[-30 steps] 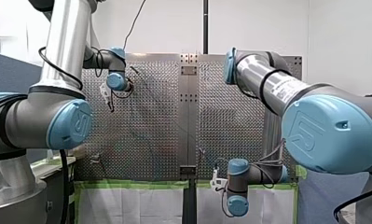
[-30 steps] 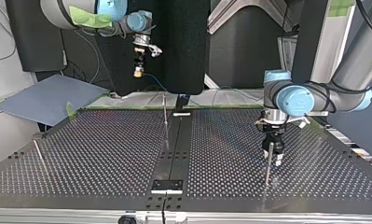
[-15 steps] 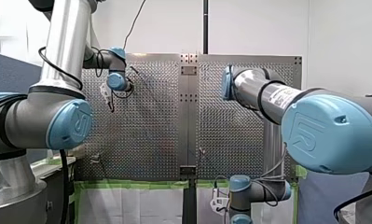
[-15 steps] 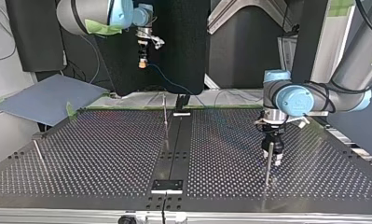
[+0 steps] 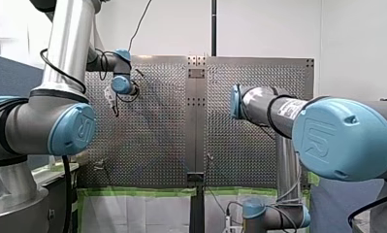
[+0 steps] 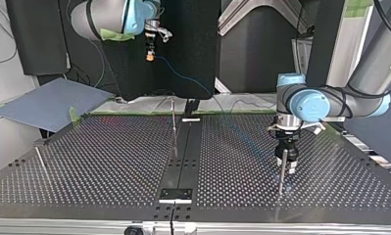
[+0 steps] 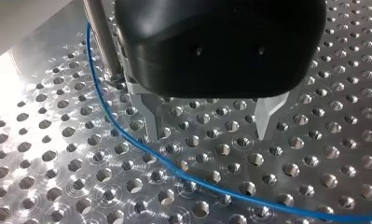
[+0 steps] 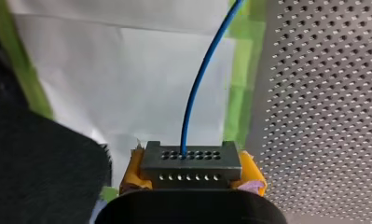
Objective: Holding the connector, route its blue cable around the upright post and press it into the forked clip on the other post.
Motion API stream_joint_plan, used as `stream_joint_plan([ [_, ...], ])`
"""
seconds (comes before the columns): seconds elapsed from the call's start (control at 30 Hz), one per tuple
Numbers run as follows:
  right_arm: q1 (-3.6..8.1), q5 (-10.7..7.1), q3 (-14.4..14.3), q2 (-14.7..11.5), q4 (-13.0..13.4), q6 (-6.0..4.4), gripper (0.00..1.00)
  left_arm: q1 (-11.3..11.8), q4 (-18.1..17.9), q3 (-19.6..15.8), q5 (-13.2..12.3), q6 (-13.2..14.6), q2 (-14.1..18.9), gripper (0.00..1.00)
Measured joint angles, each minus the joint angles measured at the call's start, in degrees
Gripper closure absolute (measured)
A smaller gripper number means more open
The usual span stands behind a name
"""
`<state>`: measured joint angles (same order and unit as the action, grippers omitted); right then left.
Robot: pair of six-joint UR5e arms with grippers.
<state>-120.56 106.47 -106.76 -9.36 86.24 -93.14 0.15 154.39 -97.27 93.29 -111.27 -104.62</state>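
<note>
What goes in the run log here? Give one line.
right gripper: shut on connector | left gripper: open, empty, beside post | cable: curves past post base

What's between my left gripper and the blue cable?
Only bare perforated table, in the left wrist view; the blue cable curves past ahead of the left gripper, jaws open.

Stylised "UR" mark, raised on the round blue plastic joint cap (image 5: 72, 128) of my left arm (image 5: 67, 43), far up behind my left gripper (image 7: 209, 135) and its fingers. Same "UR" mark on the bigger blue joint cap (image 5: 345, 138), far behind my right gripper (image 8: 191, 172). White printed label (image 5: 290, 108) on the grey right-arm tube (image 5: 261, 103): too small to read.
</note>
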Motion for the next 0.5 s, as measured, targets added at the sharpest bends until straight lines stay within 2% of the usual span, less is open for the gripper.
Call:
stream_joint_plan([
  [0.13, 0.15, -0.15, 0.01, 0.56, -0.54, 0.07, 1.00, 0.00, -0.01, 0.00, 0.00, 0.06, 0.00, 0.00],
  [0.5, -0.15, -0.30, 0.00, -4.66, -5.95, 0.27, 1.00, 0.00, 0.04, -0.01, 0.00, 0.09, 0.00, 0.00],
])
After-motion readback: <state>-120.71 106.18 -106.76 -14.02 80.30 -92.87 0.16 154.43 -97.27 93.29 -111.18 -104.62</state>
